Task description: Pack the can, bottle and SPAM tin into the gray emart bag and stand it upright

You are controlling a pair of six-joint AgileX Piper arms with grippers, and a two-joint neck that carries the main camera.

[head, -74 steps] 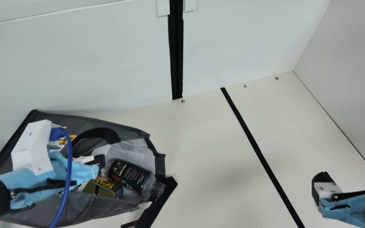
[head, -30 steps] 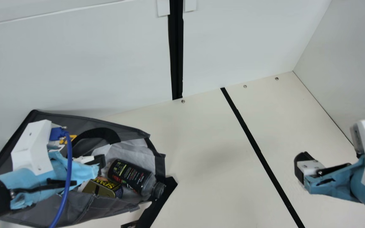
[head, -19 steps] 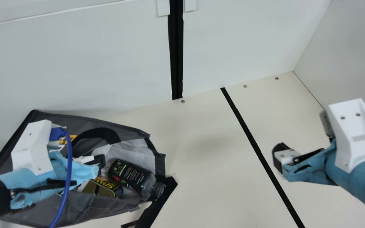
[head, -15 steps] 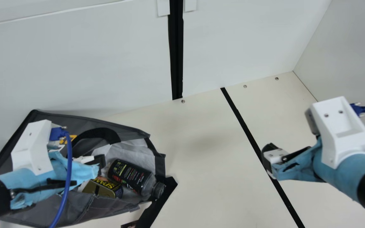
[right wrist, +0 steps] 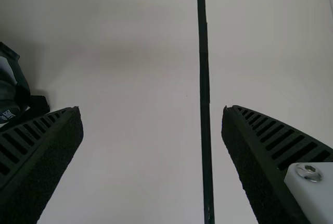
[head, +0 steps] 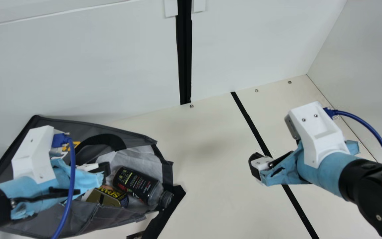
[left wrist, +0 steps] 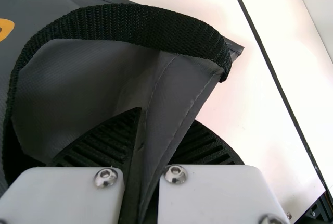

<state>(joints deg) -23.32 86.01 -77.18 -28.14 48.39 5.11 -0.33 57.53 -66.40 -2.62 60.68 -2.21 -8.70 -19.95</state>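
The bag (head: pixel 78 126) lies on its side, its mouth turned toward the right arm, which would make it easy to load from there. Inside it, just behind the mouth, lies the bottle (head: pixel 136 184), cap end outward at the edge. The SPAM (head: pixel 109 198) is beside it, deeper in and nearer the bag's lower side panel. Whether the can is farther inside, I cannot tell. The left gripper (left wrist: pixel 164 117), over the bag, pinches a fold of its gray cloth near the handle (left wrist: pixel 130 23), presumably to keep the mouth from sagging and the bag from sliding. The right gripper (right wrist: pixel 151 108) is well apart from the bag, on the mouth side, its fingers spread with nothing between them, which suits taking hold of the rim or a handle. Packing looks nearly done; standing the bag up remains. Lifting the mouth end first should tip the bottle inward; otherwise, lying so near the edge, it could roll out.
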